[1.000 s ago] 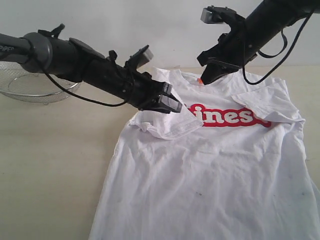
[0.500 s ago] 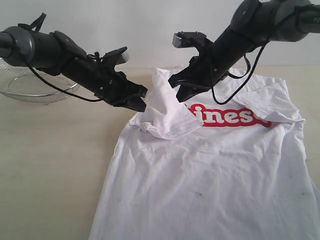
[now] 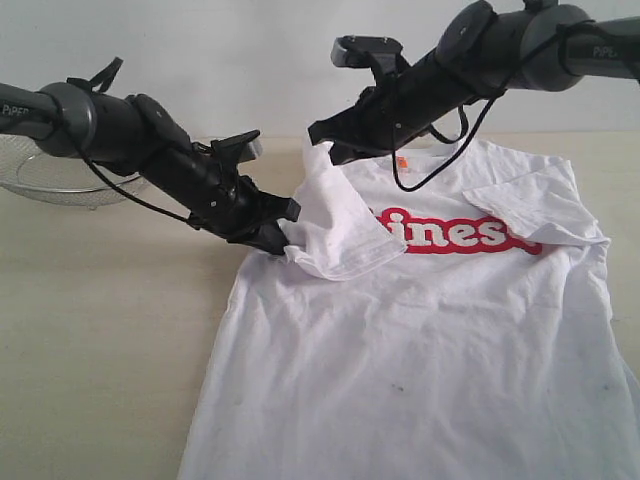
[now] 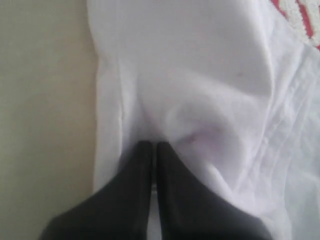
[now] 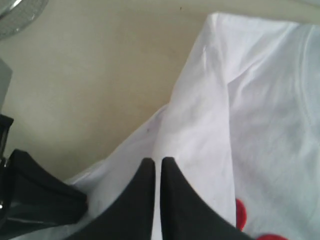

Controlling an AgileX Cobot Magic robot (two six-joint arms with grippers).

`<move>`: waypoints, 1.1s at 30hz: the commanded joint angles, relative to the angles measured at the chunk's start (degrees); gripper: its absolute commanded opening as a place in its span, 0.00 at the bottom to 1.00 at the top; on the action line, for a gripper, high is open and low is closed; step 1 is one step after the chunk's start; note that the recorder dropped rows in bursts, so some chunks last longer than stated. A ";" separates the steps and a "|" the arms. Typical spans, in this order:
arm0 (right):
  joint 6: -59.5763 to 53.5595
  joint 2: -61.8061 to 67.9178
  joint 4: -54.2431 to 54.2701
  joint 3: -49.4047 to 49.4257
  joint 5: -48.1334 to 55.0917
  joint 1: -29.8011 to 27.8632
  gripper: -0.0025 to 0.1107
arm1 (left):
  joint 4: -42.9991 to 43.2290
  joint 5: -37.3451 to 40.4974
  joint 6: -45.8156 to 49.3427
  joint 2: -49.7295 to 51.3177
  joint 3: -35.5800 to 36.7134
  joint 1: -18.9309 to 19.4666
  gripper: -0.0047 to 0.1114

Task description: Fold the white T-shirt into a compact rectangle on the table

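**Item:** white T-shirt (image 3: 420,340). Lies chest up on the table (image 3: 100,330), filling the exterior view from the centre out to 3 and 6 o'clock, with the collar toward 12 o'clock and the hem running off the lower edge.
- White lettering (image 3: 455,232) outlined in red crosses the chest. Its first letters are covered by cloth.
- Orange neck tag (image 3: 401,161) sits at the collar, toward 12 o'clock.
- A few dark specks show on the lower body.
- Near sleeve (image 3: 340,235), at the shirt's 10 o'clock, is turned inward over the chest. Its upper corner lies on the table, pointing toward the far edge.
- Far sleeve (image 3: 535,210), at the shirt's 2 o'clock, is folded inward and lies flat, touching the end of the lettering.

**Left gripper** (image 3: 283,232). At the outer edge of the near sleeve. Its fingers are pressed together and pinch the shirt, and the wrist view (image 4: 150,146) shows the fabric puckering away from the tips.

**Right gripper** (image 3: 322,140). Reaches across the middle toward the upper corner of the same sleeve. Its fingers are shut and empty, in the air above the cloth.

**Table.** Pale beige, bare from 7 to 9 o'clock.

**Wire-mesh basket** (image 3: 50,175). Round and metal, at 9 o'clock on the table's far edge, behind the left arm and well apart from the shirt.
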 commanded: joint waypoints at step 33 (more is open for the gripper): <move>11.92 30.74 -11.57 -41.10 11.30 2.86 0.02 | 15.43 7.13 -7.59 -5.28 12.76 0.41 0.08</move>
